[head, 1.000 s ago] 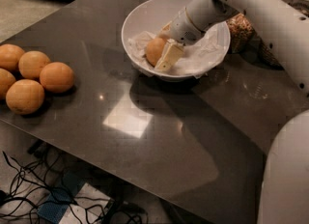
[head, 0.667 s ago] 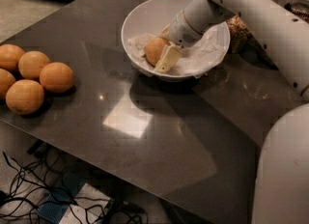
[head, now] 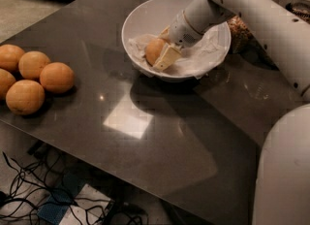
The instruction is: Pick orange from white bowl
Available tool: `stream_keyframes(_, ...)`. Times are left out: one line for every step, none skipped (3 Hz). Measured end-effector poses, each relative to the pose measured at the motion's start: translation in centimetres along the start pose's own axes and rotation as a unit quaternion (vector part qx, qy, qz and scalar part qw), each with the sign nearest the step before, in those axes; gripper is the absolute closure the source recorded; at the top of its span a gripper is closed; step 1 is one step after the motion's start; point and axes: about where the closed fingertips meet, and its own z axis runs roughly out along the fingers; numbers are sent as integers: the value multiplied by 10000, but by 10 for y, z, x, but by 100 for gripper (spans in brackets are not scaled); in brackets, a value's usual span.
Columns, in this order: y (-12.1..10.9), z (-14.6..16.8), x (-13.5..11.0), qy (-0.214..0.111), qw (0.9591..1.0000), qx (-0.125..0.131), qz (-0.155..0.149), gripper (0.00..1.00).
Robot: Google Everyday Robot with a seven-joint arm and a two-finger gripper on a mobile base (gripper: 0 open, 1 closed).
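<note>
Camera view | gripper (head: 163, 54) in white bowl (head: 145, 15) at orange (head: 153, 49) | jaws: cannot tell | likely firm, rolls; grip across middle

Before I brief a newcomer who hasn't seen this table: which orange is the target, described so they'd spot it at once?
On the dark table, find the white bowl lined with crumpled paper at the far side. The orange lies alone inside it, with the end effector right against it. The other oranges huddle on the table's left edge.
</note>
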Motion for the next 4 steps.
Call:
stream_keyframes(2,-3,-1,-236,9997,-6,101,88)
stream_keyframes(4,-41,-17,-909,9955,237,95,100)
stream_keyframes(6,-84,-28,-1141,9917,587,50,100)
stream_keyframes(15,-133,-36,-798,9919,984,-61,100)
